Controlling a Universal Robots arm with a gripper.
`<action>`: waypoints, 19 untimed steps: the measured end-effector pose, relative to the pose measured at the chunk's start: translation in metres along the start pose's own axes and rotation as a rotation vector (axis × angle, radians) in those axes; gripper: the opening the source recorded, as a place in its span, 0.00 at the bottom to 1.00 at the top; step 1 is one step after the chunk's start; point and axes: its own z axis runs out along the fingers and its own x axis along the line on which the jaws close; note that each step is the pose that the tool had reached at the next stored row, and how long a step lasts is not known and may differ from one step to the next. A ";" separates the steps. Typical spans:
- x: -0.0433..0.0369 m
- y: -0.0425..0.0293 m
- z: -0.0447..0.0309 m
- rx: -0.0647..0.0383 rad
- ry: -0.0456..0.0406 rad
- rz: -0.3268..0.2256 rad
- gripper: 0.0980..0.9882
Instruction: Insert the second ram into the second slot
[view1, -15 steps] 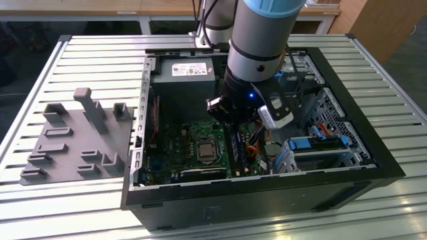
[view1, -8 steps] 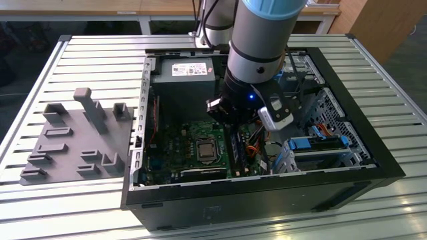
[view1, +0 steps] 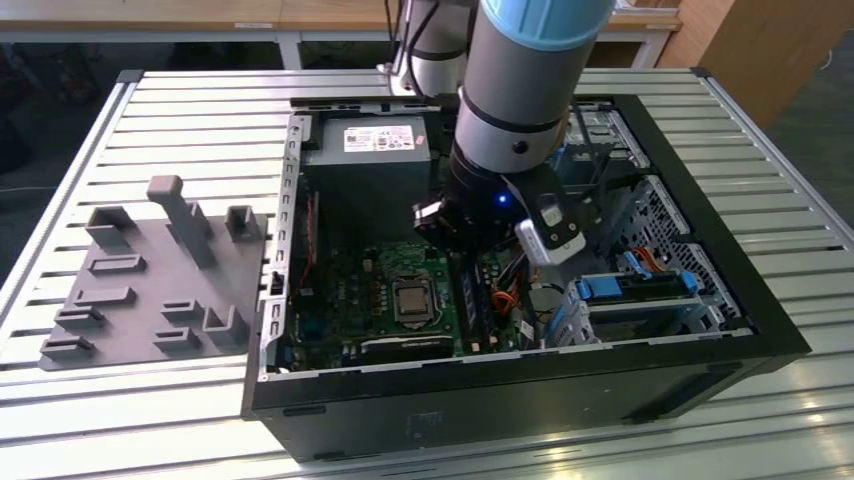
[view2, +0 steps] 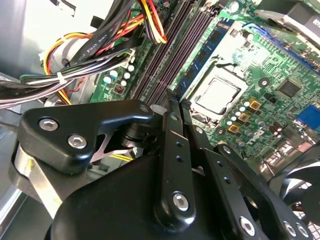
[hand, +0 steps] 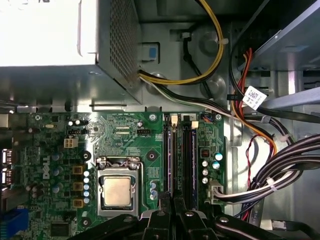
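Observation:
My gripper (view1: 467, 262) hangs low inside the open computer case, over the motherboard's memory slots (hand: 190, 160). Its fingers are drawn together, shut, in both wrist views (view2: 173, 97) (hand: 172, 200). Their tips stand at one end of the slot row (view2: 167, 50). A thin dark blue memory stick with black chips (view2: 202, 52) stands in the slot on the processor's side, right beside the fingertips. I cannot tell whether it is the second ram. Whatever lies under or between the tips is hidden by the fingers.
The processor socket (hand: 118, 192) sits beside the slots. Cable bundles (hand: 280, 180) run along their other side, and the power supply (view1: 380, 145) is at the case's far end. Blue drive brackets (view1: 634, 290) sit on the exterior view's right. A grey holder tray (view1: 147, 280) lies outside the case.

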 end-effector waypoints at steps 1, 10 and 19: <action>-0.0001 0.0000 0.0009 0.000 -0.0002 0.005 0.04; -0.0010 -0.0010 0.0149 0.000 0.0081 0.006 0.04; -0.0017 -0.0011 0.0160 0.000 0.0084 0.005 0.04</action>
